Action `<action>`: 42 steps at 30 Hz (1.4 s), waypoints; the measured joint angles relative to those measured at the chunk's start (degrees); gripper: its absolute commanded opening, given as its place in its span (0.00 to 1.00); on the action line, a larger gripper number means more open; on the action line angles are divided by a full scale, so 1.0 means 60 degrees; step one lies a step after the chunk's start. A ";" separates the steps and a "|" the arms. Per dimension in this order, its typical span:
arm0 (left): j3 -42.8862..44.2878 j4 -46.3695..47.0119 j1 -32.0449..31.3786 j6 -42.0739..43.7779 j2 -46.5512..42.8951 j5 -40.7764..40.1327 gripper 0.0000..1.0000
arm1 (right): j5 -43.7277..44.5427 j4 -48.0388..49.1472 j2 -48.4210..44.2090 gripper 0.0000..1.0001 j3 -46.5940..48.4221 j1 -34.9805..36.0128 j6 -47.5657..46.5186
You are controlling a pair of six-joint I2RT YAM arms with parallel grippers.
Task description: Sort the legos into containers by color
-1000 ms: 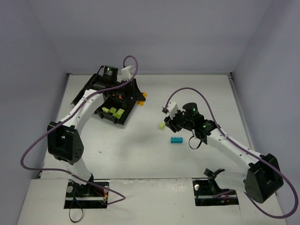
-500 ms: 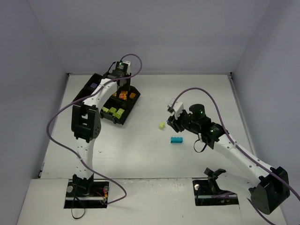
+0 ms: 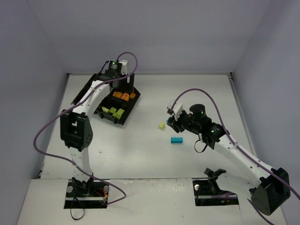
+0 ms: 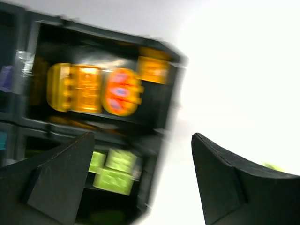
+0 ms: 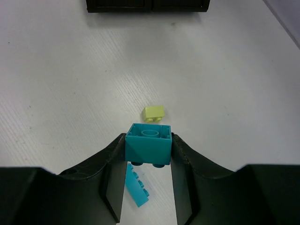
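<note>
The black tray lies at the back left. Orange legos fill its far right compartment and yellow-green ones its near right one. My left gripper hovers over the tray; in the blurred left wrist view my left gripper is open and empty above the orange legos and yellow-green legos. My right gripper is shut on a teal brick, held well above the table. A flat teal brick lies under it, and a small yellow-green brick just beyond.
From above, the right gripper sits mid-table near the loose yellow-green brick and the flat teal brick. The tray's wall shows at the top of the right wrist view. Enclosure walls surround the table.
My left gripper was shut a second ago and has opened wide over the tray's orange compartment while its arm shifted. The right gripper, still holding the teal brick, has barely moved.
</note>
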 measured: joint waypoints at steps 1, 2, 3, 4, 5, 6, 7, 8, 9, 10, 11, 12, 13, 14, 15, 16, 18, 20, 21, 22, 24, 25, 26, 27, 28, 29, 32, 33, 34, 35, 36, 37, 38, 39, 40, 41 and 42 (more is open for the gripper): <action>-0.0361 0.0033 -0.0026 -0.0124 -0.0554 0.0550 0.77 | -0.0058 0.0015 0.0022 0.00 0.0022 0.0000 -0.0113; -0.0714 0.0157 -0.0051 -0.0288 -0.1064 0.1024 0.77 | -0.0120 0.0044 0.0055 0.00 0.0047 0.0000 -0.0229; -0.1111 0.0259 -0.0080 -0.0517 -0.1643 0.1679 0.77 | -0.0178 0.0051 0.0113 0.00 0.0098 0.0000 -0.0346; -0.1457 0.0463 -0.0106 -0.0707 -0.2127 0.2237 0.77 | -0.0226 0.0076 0.0193 0.00 0.0178 0.0000 -0.0474; -0.1905 0.0780 -0.0135 -0.0965 -0.2703 0.2849 0.77 | -0.0288 0.0098 0.0273 0.00 0.0255 0.0000 -0.0579; -0.2291 0.1031 -0.0193 -0.1231 -0.3173 0.3457 0.77 | -0.0339 0.0120 0.0346 0.01 0.0335 0.0000 -0.0667; -0.2623 0.1249 -0.0248 -0.1472 -0.3566 0.4036 0.77 | -0.0408 0.0149 0.0437 0.01 0.0444 0.0000 -0.0783; -0.2911 0.1490 -0.0317 -0.1676 -0.3880 0.4517 0.77 | -0.0466 0.0168 0.0510 0.01 0.0535 0.0000 -0.0852; -0.3191 0.1708 -0.0430 -0.1840 -0.4131 0.4932 0.77 | -0.0550 0.0197 0.0594 0.02 0.0641 0.0000 -0.0929; -0.3457 0.1858 -0.0572 -0.1985 -0.4320 0.5326 0.77 | -0.0630 0.0233 0.0667 0.02 0.0729 0.0000 -0.0998; -0.3661 0.1953 -0.0725 -0.2087 -0.4426 0.5632 0.77 | -0.0703 0.0244 0.0729 0.02 0.0820 0.0000 -0.1056; -0.3876 0.2098 -0.0925 -0.2200 -0.4477 0.5894 0.77 | -0.0794 0.0273 0.0787 0.02 0.0903 0.0000 -0.1096; -0.4087 0.2237 -0.1129 -0.2288 -0.4484 0.6135 0.77 | -0.0882 0.0291 0.0860 0.03 0.1013 0.0004 -0.1133; -0.4269 0.2353 -0.1300 -0.2379 -0.4481 0.6306 0.77 | -0.0958 0.0302 0.0925 0.03 0.1115 0.0004 -0.1162; -0.4433 0.2441 -0.1479 -0.2473 -0.4455 0.6459 0.77 | -0.1045 0.0331 0.0991 0.03 0.1202 0.0004 -0.1198; -0.4564 0.2510 -0.1665 -0.2568 -0.4419 0.6586 0.77 | -0.1126 0.0364 0.1049 0.04 0.1282 0.0004 -0.1231; -0.4707 0.2699 -0.1920 -0.2783 -0.4317 0.6779 0.77 | -0.1260 0.0404 0.1122 0.04 0.1377 0.0011 -0.1286; -0.4721 0.2973 -0.2044 -0.3020 -0.4193 0.6881 0.76 | -0.1392 0.0430 0.1158 0.04 0.1446 0.0022 -0.1319; -0.4721 0.3136 -0.2062 -0.3122 -0.4146 0.6903 0.76 | -0.1413 0.0433 0.1162 0.04 0.1453 0.0025 -0.1322; -0.4721 0.3271 -0.2098 -0.3213 -0.4105 0.6910 0.76 | -0.1446 0.0437 0.1162 0.04 0.1468 0.0040 -0.1326; -0.4721 0.3508 -0.2138 -0.3351 -0.4054 0.6918 0.76 | -0.1475 0.0441 0.1162 0.04 0.1472 0.0069 -0.1326; -0.4721 0.3577 -0.2153 -0.3410 -0.4040 0.6914 0.75 | -0.1490 0.0437 0.1166 0.04 0.1472 0.0073 -0.1322; -0.4721 0.3646 -0.2182 -0.3446 -0.4022 0.6918 0.74 | -0.1512 0.0441 0.1162 0.04 0.1472 0.0073 -0.1322; -0.4721 0.3701 -0.2226 -0.3479 -0.4007 0.6925 0.73 | -0.1523 0.0441 0.1162 0.04 0.1472 0.0073 -0.1322; -0.4721 0.3752 -0.2280 -0.3504 -0.3989 0.6951 0.72 | -0.1530 0.0441 0.1162 0.04 0.1472 0.0073 -0.1319; -0.4717 0.3796 -0.2342 -0.3512 -0.3960 0.6983 0.70 | -0.1541 0.0441 0.1162 0.04 0.1472 0.0073 -0.1319; -0.4681 0.3898 -0.2532 -0.3544 -0.3781 0.7104 0.66 | -0.1555 0.0441 0.1162 0.04 0.1472 0.0076 -0.1315; -0.4670 0.3920 -0.2579 -0.3555 -0.3708 0.7136 0.65 | -0.1559 0.0441 0.1162 0.04 0.1472 0.0076 -0.1315; -0.4659 0.3942 -0.2652 -0.3566 -0.3606 0.7191 0.63 | -0.1559 0.0441 0.1162 0.04 0.1472 0.0073 -0.1315; -0.4637 0.3942 -0.2699 -0.3581 -0.3515 0.7224 0.62 | -0.1555 0.0441 0.1162 0.04 0.1472 0.0073 -0.1315; -0.4605 0.3956 -0.2750 -0.3610 -0.3413 0.7267 0.59 | -0.1545 0.0397 0.1162 0.04 0.1472 0.0076 -0.1319; -0.4572 0.3952 -0.2779 -0.3625 -0.3344 0.7333 0.57 | -0.1523 0.0313 0.1162 0.04 0.1472 0.0076 -0.1315; -0.4546 0.3960 -0.2787 -0.3643 -0.3297 0.7366 0.55 | -0.1519 0.0280 0.1162 0.04 0.1472 0.0073 -0.1315; -0.4524 0.3956 -0.2798 -0.3654 -0.3279 0.7402 0.44 | -0.1508 0.0270 0.1162 0.04 0.1472 0.0073 -0.1315; -0.4510 0.3949 -0.2801 -0.3665 -0.3271 0.7439 0.38 | -0.1508 0.0273 0.1162 0.05 0.1472 0.0073 -0.1315; -0.4492 0.3956 -0.2812 -0.3679 -0.3271 0.7475 0.24 | -0.1501 0.0280 0.1162 0.06 0.1472 0.0073 -0.1315; -0.4455 0.3967 -0.2838 -0.3723 -0.3271 0.7552 0.17 | -0.1468 0.0277 0.1166 0.09 0.1472 0.0076 -0.1315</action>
